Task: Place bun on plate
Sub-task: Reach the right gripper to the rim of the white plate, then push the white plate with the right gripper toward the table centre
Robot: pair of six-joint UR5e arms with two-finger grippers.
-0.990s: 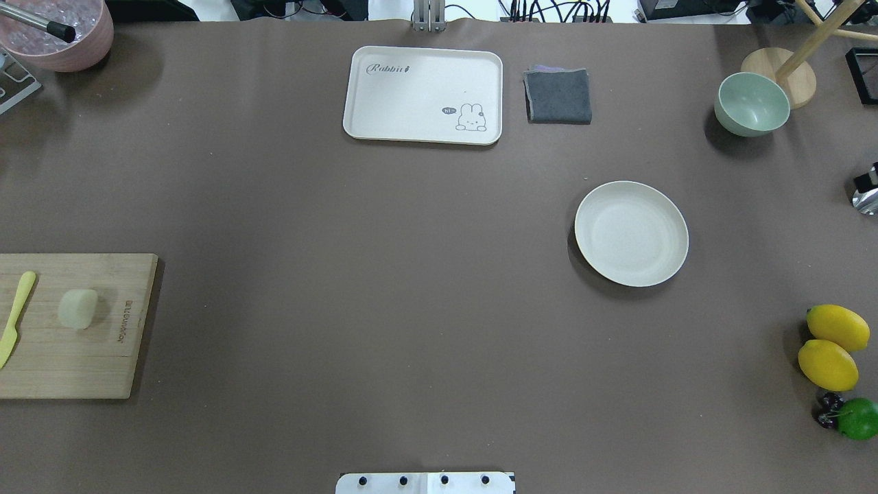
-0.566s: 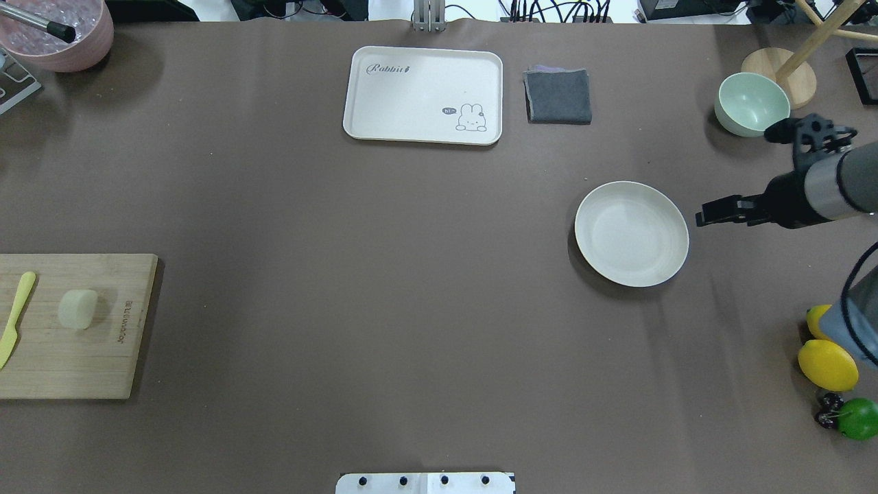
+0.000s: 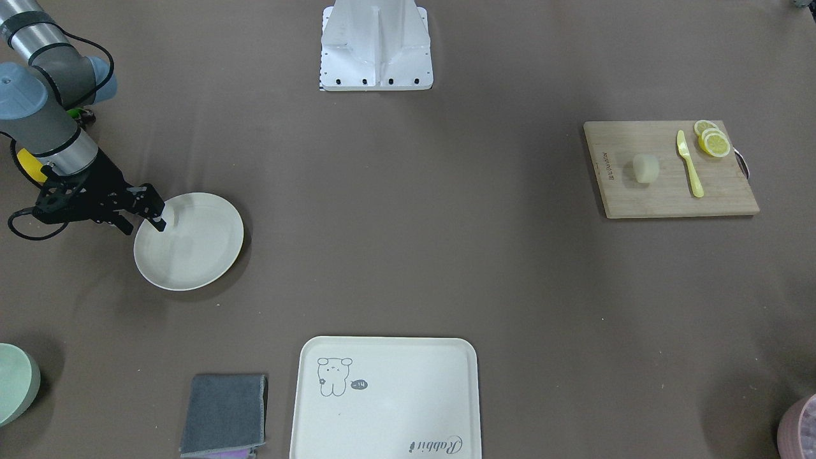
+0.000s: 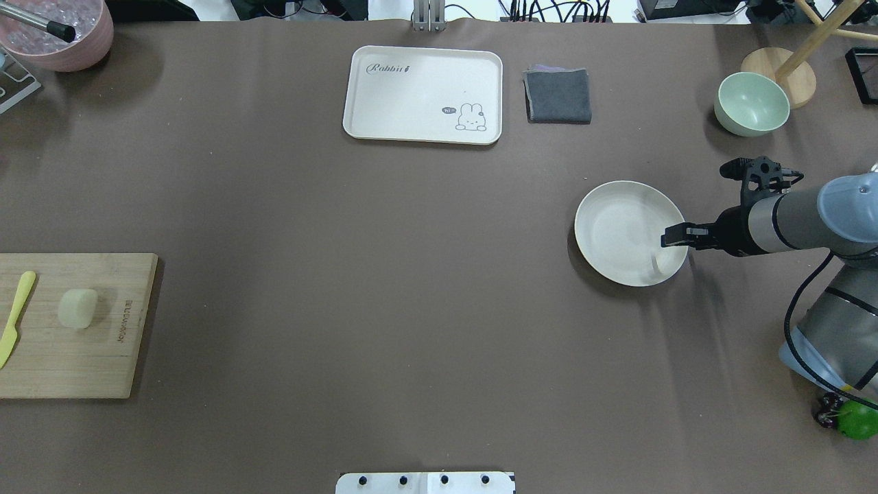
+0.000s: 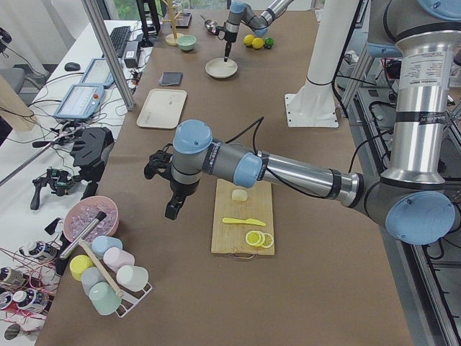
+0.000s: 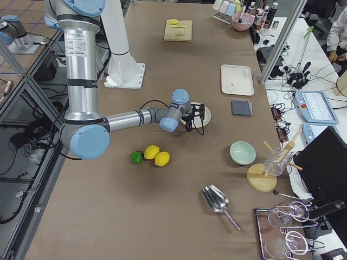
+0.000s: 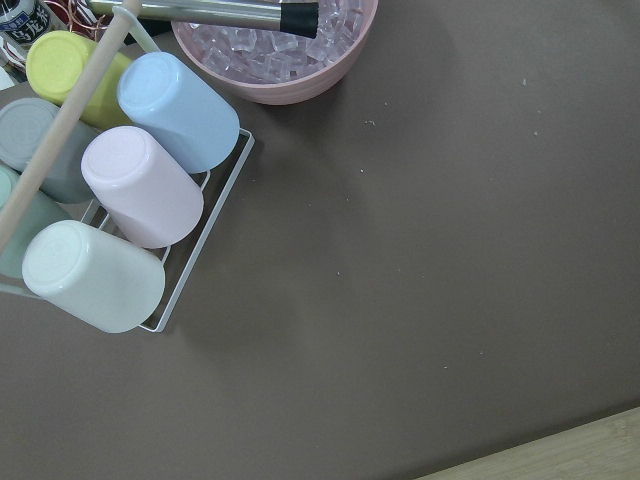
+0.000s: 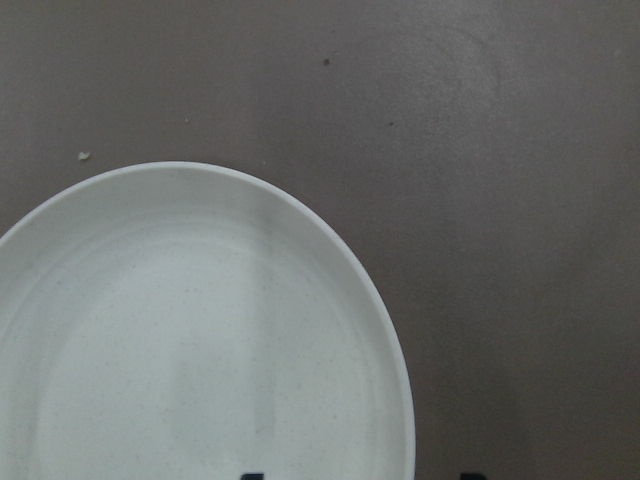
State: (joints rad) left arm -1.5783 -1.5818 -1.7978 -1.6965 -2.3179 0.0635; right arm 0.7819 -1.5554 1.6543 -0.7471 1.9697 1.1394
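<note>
The bun [image 4: 77,308] [image 3: 646,169] [image 5: 240,194] is a small pale lump lying on a wooden cutting board [image 4: 75,363] at the table's left edge. Far from it, on the right half of the table, sits the round cream plate [image 4: 617,233] [image 3: 197,248] [image 8: 180,350], with nothing on it. My right gripper [image 4: 675,235] [image 3: 153,210] hangs open at the plate's right rim; in the right wrist view its two tips stand on either side of that rim. My left gripper [image 5: 171,205] shows only in the exterior left view, over bare table beside the board, and I cannot tell its state.
A yellow knife [image 4: 15,319] and lemon slices [image 3: 713,140] share the board. At the back stand a cream tray [image 4: 423,95], a grey cloth [image 4: 558,95], a green bowl [image 4: 751,104] and a pink bowl of ice [image 4: 58,31]. A cup rack [image 7: 110,200] stands near the left wrist; lemons [image 6: 154,155] by the right arm.
The right arm has come in from the right edge, and its gripper has moved down and left to the plate's right rim. Bun and plate have not moved.
</note>
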